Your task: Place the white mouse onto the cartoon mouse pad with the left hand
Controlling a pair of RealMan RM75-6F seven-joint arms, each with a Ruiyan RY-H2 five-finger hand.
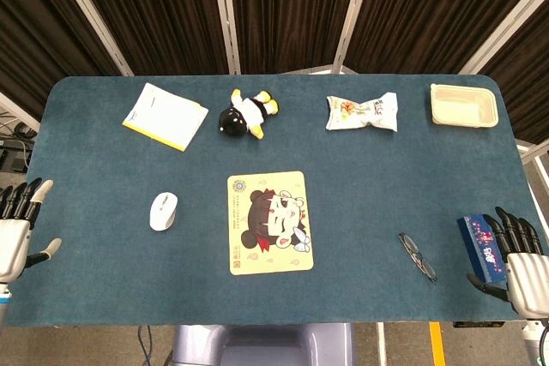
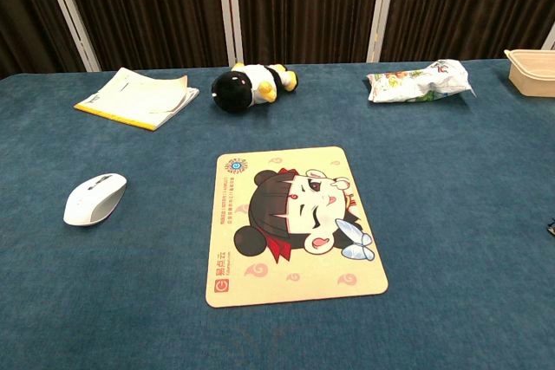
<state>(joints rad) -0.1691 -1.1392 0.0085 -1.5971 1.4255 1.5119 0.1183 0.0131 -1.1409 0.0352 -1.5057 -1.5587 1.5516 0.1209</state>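
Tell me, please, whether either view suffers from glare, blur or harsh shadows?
Head view: even light, sharp; white mouse and cartoon mouse pad cast barely any shadow; both hands, left and right, cut by frame edges. Chest view: crisp, soft shadow under the mouse, no glare on the pad.

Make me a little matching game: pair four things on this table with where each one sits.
Things:
1. white mouse
2. snack bag
3. glasses
4. booklet

Places:
A. far side, right of the plush doll
B. far left corner area
C. just left of the cartoon mouse pad
D. near edge, by the right hand

Pairs: 1-C, 2-A, 3-D, 4-B
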